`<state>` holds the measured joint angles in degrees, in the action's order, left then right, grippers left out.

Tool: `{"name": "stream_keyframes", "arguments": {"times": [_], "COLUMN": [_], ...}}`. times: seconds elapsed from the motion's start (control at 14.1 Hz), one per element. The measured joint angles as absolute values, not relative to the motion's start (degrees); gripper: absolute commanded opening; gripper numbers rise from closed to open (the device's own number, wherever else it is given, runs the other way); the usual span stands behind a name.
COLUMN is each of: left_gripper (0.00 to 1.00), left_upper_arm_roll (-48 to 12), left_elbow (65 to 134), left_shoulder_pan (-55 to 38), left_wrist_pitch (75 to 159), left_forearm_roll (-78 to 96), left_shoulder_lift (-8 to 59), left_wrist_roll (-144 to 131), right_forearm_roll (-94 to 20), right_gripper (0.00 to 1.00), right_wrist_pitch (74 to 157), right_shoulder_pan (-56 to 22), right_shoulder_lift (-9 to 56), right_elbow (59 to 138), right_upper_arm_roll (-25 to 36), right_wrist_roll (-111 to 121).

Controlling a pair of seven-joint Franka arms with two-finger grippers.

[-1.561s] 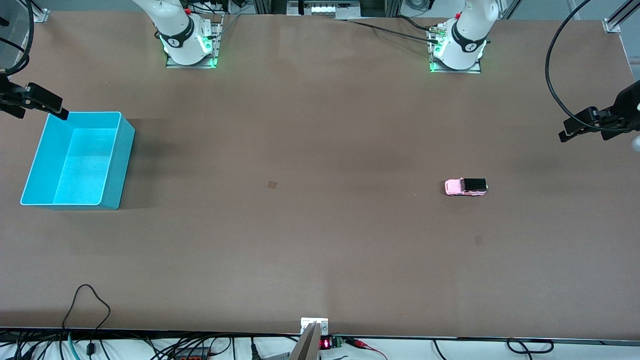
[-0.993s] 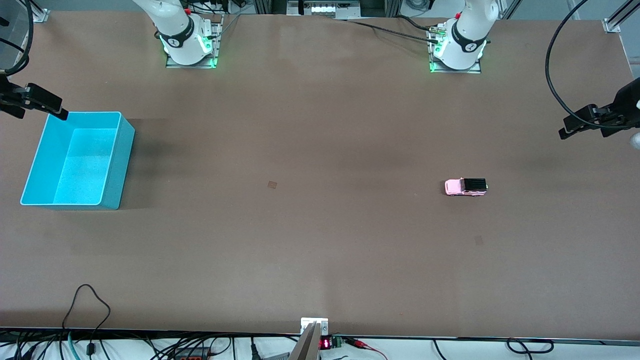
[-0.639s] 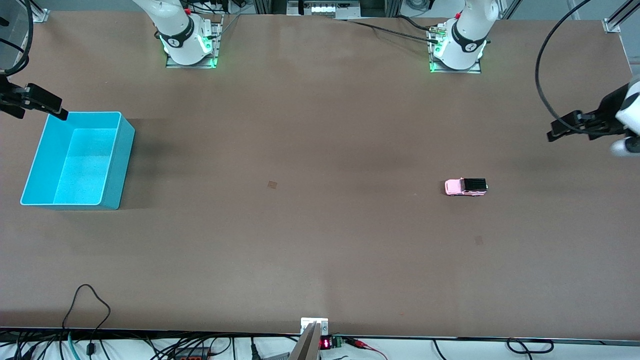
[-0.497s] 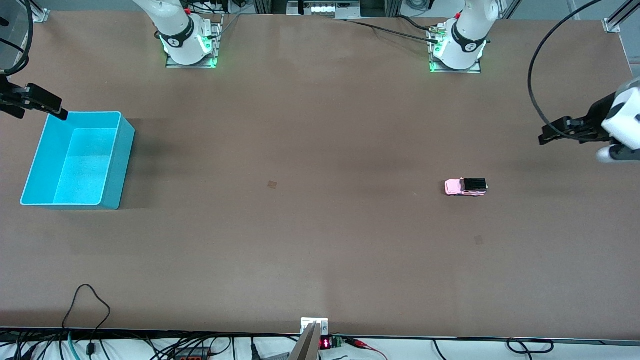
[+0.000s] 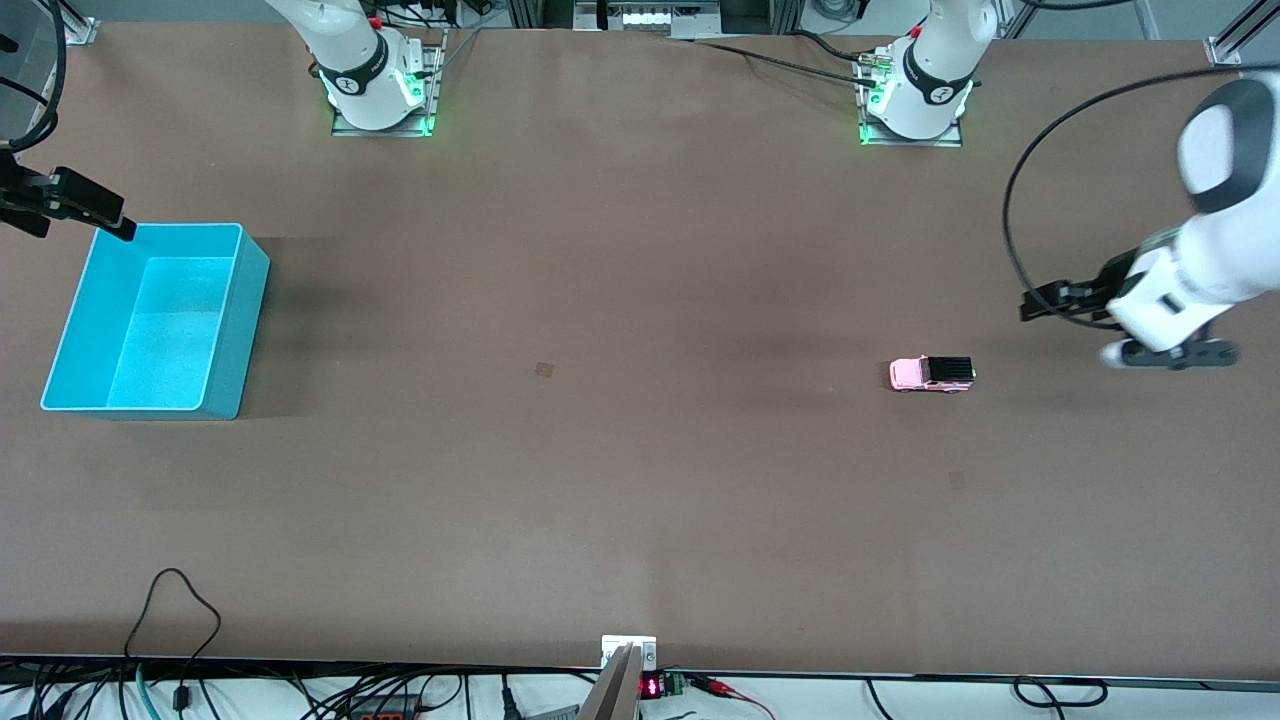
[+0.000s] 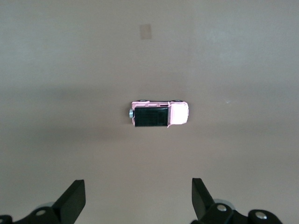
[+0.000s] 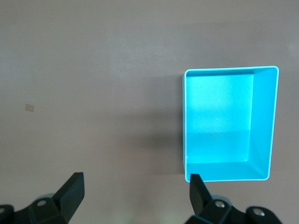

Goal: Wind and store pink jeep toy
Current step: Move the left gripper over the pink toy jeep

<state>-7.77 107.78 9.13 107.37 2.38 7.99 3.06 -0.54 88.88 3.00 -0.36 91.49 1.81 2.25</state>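
Matte brown surface: the table is a flat, dull board, faintly mottled, with one small square patch near its middle and another nearer the front camera than the toy.
Toy: the pink jeep toy stands on its wheels on the bare table toward the left arm's end, apart from everything else. Its body is smooth pale-pink plastic, boxy, with a ribbed black panel over the rear.
Toy, left wrist view: the pink jeep toy shows from straight above, with a small grey knob sticking out of its black end and wheel tops along one side. The front view does not show that knob.
Bin: the teal bin is a rectangular open tub of glossy plastic with thin, upright walls, at the right arm's end of the table, well apart from the toy.
Bin, right wrist view: the teal bin shows its inside floor, lightly speckled, with nothing in it.
Left gripper: the left gripper hangs over the table near the toy, toward the left arm's end. In its own wrist view the left gripper has its two dark, wedge-shaped fingers spread wide, holding nothing.
Right gripper: the right gripper hovers at the bin's corner farthest from the front camera; that arm waits. In its wrist view the right gripper has its jaws wide apart and bare.
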Motion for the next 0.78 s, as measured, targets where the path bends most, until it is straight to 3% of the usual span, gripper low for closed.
{"name": "stream_keyframes", "arguments": {"times": [0.28, 0.78], "left_gripper": [1.00, 1.00], "left_upper_arm_roll": [-7.7, -7.8], "left_elbow": [117.3, 119.1], "left_shoulder_pan": [9.1, 8.6], "left_wrist_pitch": [119.1, 122.4], "left_forearm_roll": [-1.3, -3.5], "left_shoulder_lift": [9.6, 13.0], "left_wrist_roll": [13.9, 44.3], "right_forearm_roll": [-0.5, -0.5], "right_gripper": [1.00, 1.00], "right_wrist_pitch": [88.9, 88.9], "right_shoulder_pan": [3.0, 3.1], "right_shoulder_lift": [-0.3, 0.0], "right_elbow": [91.5, 91.5], "right_upper_arm_roll": [1.8, 1.8], "right_wrist_roll": [2.2, 2.2]}}
